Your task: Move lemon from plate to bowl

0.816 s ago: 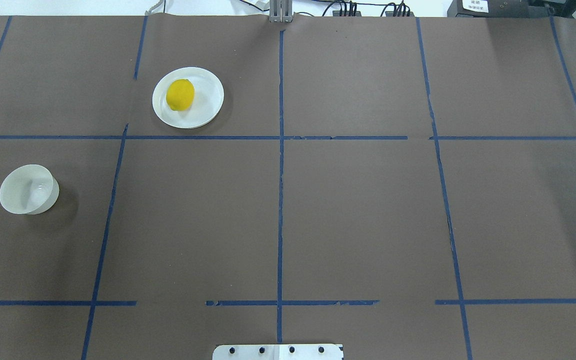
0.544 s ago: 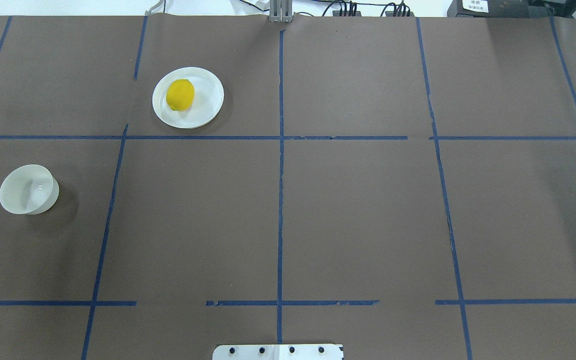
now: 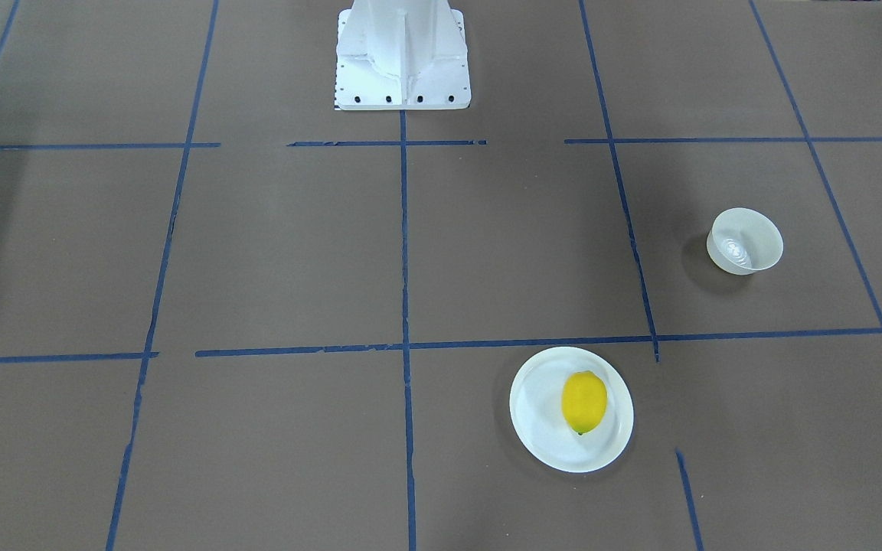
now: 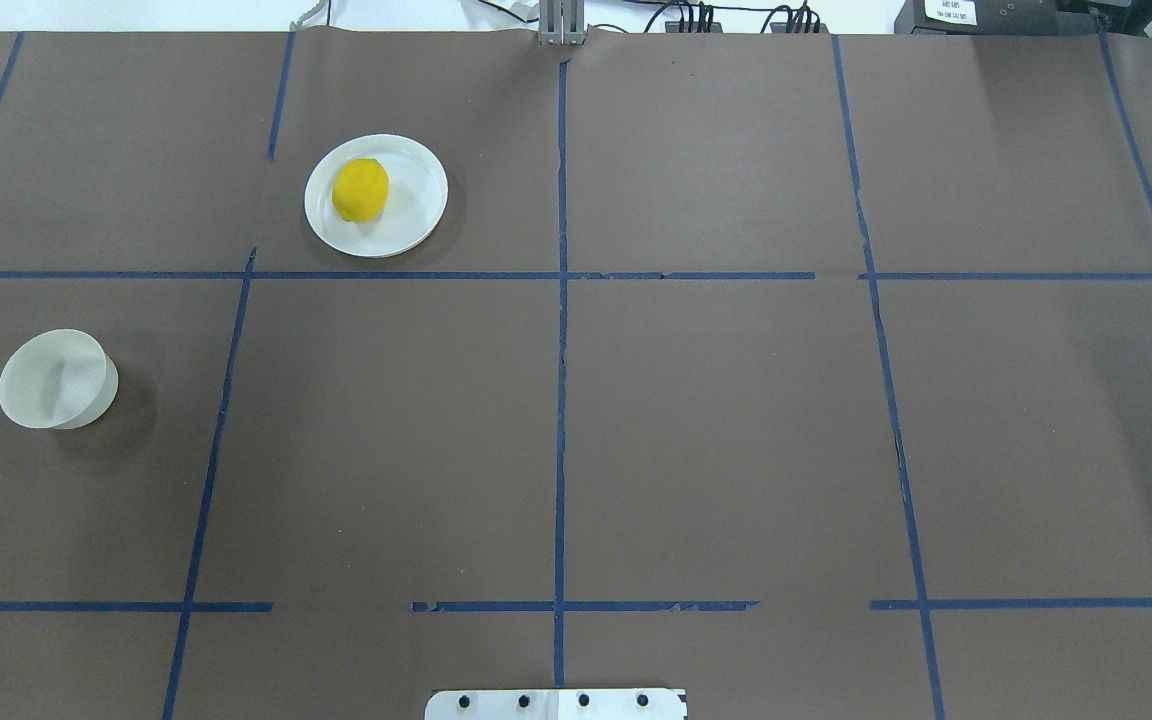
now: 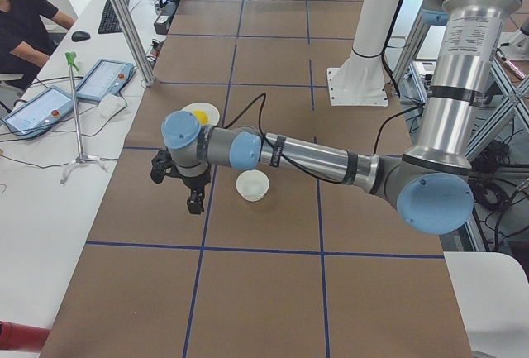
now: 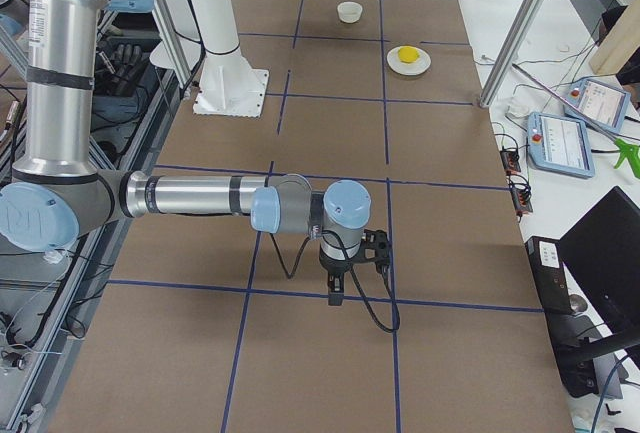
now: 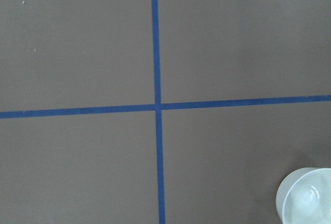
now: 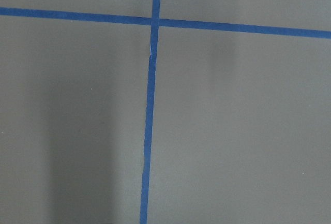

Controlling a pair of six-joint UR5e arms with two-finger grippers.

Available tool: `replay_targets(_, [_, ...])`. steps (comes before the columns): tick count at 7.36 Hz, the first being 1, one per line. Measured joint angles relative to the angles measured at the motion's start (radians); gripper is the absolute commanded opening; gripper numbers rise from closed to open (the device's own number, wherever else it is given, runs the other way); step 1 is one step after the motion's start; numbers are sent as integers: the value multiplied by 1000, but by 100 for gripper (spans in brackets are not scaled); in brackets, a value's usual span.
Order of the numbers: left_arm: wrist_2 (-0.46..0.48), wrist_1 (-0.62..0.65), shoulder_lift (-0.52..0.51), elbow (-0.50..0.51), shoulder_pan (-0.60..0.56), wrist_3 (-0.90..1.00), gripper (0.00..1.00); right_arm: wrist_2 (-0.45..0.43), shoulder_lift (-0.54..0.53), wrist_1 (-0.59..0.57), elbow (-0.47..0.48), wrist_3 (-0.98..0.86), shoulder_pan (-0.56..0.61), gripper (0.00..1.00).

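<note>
Brown table (image 4: 736, 420): lemon (image 4: 360, 189) on plate (image 4: 416, 205), bowl (image 4: 51, 380) apart; left fingers (image 5: 195, 203), right fingers (image 6: 335, 293): cannot tell state.

Counter (image 4: 736, 420) clad in brown paper, gridded with blue tape (image 4: 560, 400) | white desk (image 5: 37, 209) alongside carries two blue-edged tablets (image 5: 104, 78), keyboard (image 5: 110, 12) and mouse (image 5: 80, 35) | aluminium post (image 5: 125, 23) rises at the counter's edge | operator (image 5: 21, 19) in black sits at the desk

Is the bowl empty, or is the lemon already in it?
Empty. The bowl shows only its bare white inside; the lemon lies on the plate.
</note>
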Motion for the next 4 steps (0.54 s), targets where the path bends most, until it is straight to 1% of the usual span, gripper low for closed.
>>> replay_targets(2, [44,5,-114,-4,123,-130,100,0,0,0,0,0,0,100])
replay_targets(4, [82,40,-226,5,227,-258,100,0,0,0,0,0,0,100])
